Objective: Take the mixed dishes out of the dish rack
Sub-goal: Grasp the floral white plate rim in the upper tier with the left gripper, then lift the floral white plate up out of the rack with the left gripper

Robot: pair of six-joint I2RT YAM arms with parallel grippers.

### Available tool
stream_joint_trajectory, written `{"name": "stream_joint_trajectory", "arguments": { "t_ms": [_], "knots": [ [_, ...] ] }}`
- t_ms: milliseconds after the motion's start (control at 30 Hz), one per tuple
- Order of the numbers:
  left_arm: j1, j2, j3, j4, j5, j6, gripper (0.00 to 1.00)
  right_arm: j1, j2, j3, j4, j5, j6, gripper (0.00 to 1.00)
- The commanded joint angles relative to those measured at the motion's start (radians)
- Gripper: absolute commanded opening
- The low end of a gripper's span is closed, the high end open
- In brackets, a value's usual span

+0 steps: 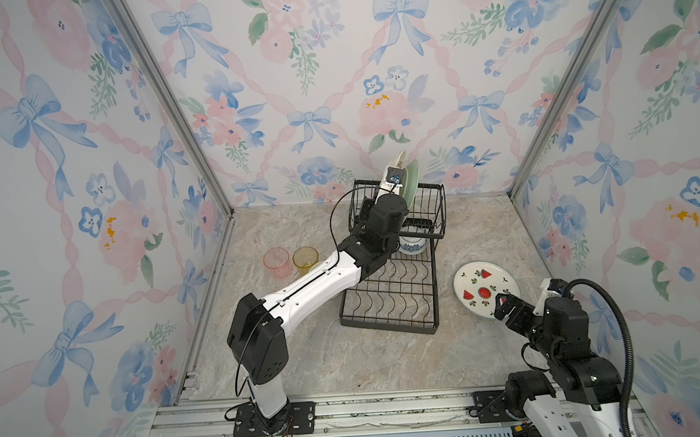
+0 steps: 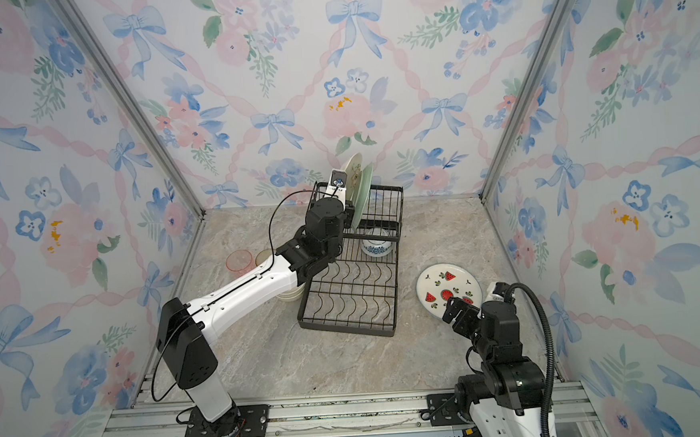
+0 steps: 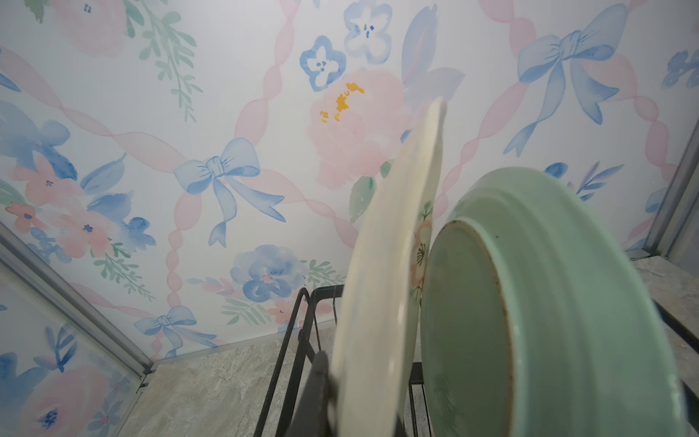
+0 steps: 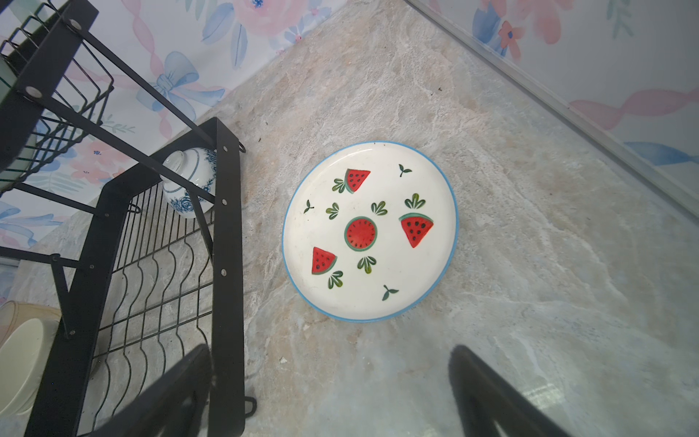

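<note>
The left gripper (image 3: 355,412) pinched the cream plate (image 3: 386,287) between its jaws in the dish rack (image 1: 435,206), pale green plate (image 3: 548,302) just beside, so lifting straight up seemed safest; the right gripper (image 4: 329,393) gaped empty.

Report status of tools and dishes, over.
Left tool shut on cream plate at dish rack. Right tool open, empty, near watermelon plate. Pale green plate close alongside.

Cream plate (image 3: 378,302) and pale green plate (image 3: 567,302) on edge in black rack (image 1: 388,328), watermelon plate (image 4: 397,272) flat beside it
</note>
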Motion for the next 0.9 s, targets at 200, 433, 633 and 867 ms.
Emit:
{"name": "stream_joint_trajectory", "arguments": {
  "t_ms": [200, 433, 633, 867],
  "knots": [
    [-0.013, -0.138, -0.022, 0.177, -0.029, 0.031, 0.0, -0.008, 0.009, 0.026, 0.002, -0.018, -0.019, 0.99],
    [-0.012, -0.237, -0.109, 0.21, -0.065, 0.023, 0.0, -0.007, 0.007, 0.035, 0.004, -0.049, -0.024, 0.99],
    [-0.03, -0.363, -0.195, 0.208, -0.069, -0.018, 0.0, -0.006, 0.009, 0.06, 0.018, -0.102, -0.026, 0.99],
    [-0.051, -0.552, -0.328, 0.162, -0.042, -0.152, 0.0, -0.005, 0.012, 0.084, 0.109, -0.274, 0.027, 0.99]
  ]
}}
